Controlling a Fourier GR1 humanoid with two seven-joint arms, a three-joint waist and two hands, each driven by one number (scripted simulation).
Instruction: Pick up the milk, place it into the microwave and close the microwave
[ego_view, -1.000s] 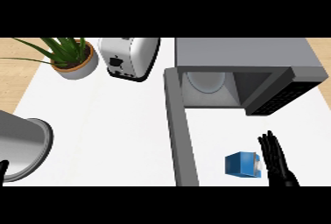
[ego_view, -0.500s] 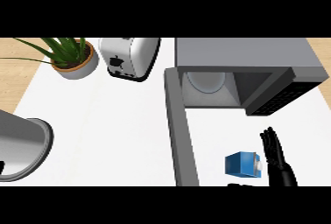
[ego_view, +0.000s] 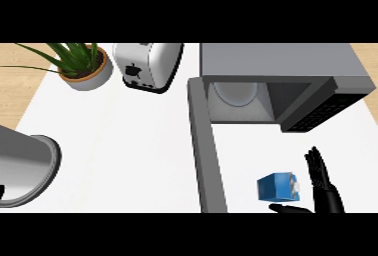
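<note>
The right hand stands on edge on the white table, its fingers straight and released and its thumb stretched out sideways, grasping nothing yet. The blue milk carton sits just beside the fingers on their palm side, above the thumb in the view and apparently just short of contact. Beyond the fingertips the microwave gapes open, with its round turntable plate showing inside. Its door is swung out along the far side of the carton from the fingers. The carton looks small, light and boxy, with flat, fairly smooth walls that would probably dent if squeezed too much. The sensible hold is across two opposite flat sides around mid-height, fingers on one side and thumb on the other, keeping it upright. The left hand shows only as a dark sliver at the view's left edge, too little to tell its state.
</note>
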